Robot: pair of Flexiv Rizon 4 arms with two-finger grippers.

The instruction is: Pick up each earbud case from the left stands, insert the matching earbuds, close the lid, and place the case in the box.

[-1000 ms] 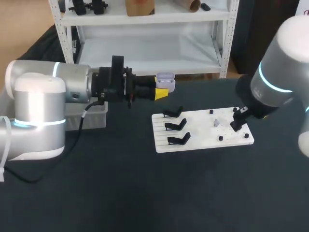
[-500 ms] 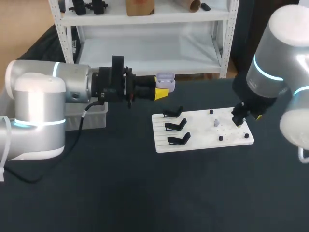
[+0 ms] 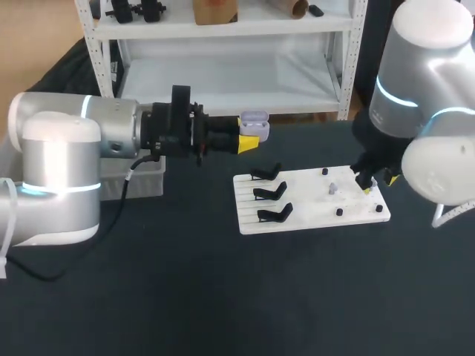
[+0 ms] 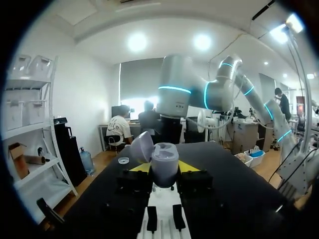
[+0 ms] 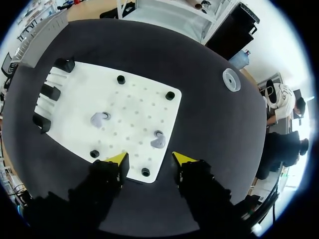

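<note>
My left gripper [image 3: 249, 143] hangs above the table behind the white board [image 3: 312, 211], shut on a lilac earbud case [image 3: 254, 122]. In the left wrist view the case [image 4: 165, 162] sits between the yellow tips with its lid [image 4: 141, 147] swung open. My right gripper [image 3: 369, 180] hovers over the board's right end. In the right wrist view its fingers [image 5: 150, 159] stand apart and hold nothing. One lilac earbud [image 5: 158, 141] lies on the board just ahead of them, and a second earbud [image 5: 99, 118] lies further left. Three black stands [image 3: 271, 193] on the board are bare.
A grey bin [image 3: 145, 178] stands on the table under my left arm. Small black pegs [image 5: 170, 95] dot the white board [image 5: 139, 104]. A round clear dish [image 5: 231, 79] lies on the dark tabletop beyond the board.
My right arm has swung leftward over the board's right end, with its gripper staying above that end. The left arm and the case have not moved.
</note>
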